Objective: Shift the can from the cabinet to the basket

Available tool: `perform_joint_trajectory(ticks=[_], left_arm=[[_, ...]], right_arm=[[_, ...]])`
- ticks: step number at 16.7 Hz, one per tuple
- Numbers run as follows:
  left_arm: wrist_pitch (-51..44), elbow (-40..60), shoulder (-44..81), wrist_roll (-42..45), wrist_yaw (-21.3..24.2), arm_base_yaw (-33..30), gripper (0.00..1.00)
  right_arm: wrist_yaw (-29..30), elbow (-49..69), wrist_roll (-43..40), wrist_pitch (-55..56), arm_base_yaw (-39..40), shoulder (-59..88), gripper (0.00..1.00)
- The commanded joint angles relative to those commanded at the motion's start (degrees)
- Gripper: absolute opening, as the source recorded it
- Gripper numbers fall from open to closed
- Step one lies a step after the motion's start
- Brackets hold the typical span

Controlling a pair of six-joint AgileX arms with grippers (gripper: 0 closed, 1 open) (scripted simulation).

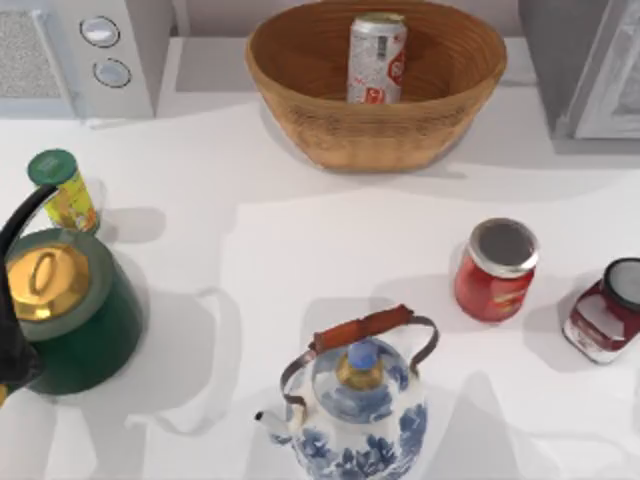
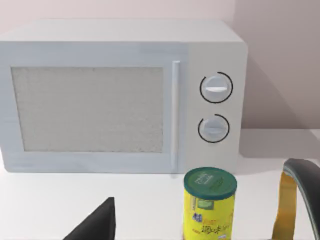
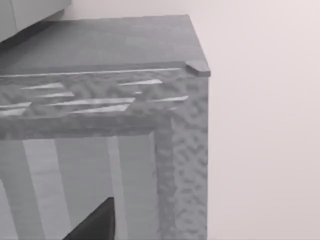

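The can (image 1: pixel 376 58) stands upright in the basket (image 1: pixel 300 110) at the worktop's (image 1: pixel 300 240) far edge; neither tool's opening can be told.

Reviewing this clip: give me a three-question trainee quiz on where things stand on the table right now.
1. True or false: the can stands upright inside the basket.
2. Which object sits nearest the microwave? A) red jar B) yellow canister C) blue-and-white teapot
3. Fill in: the cabinet stands at the top view's far ____ corner.

Key: 1 true; 2 B; 3 right.
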Motion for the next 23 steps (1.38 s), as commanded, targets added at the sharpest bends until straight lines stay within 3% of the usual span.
perform_joint_trajectory(ticks=[5, 14, 18, 23], left_arm=[[0.0, 0.0, 0.0, 0.0, 0.0, 0.0, 1.00], [0.0, 0.0, 0.0, 0.0, 0.0, 0.0, 1.00], [0.0, 0.0, 0.0, 0.0, 0.0, 0.0, 1.00], [0.0, 0.0, 0.0, 0.0, 0.0, 0.0, 1.00]], right_arm=[[0.8, 13.4, -0.1, -14.8, 0.7, -3.6, 1.00], [2.3, 15.5, -0.1, -16.4, 2.0, -3.7, 1.00], [11.1, 16.3, -0.2, -17.0, 10.6, -3.4, 1.00], [29.2, 17.1, -0.3, -17.9, 28.9, -3.2, 1.00]])
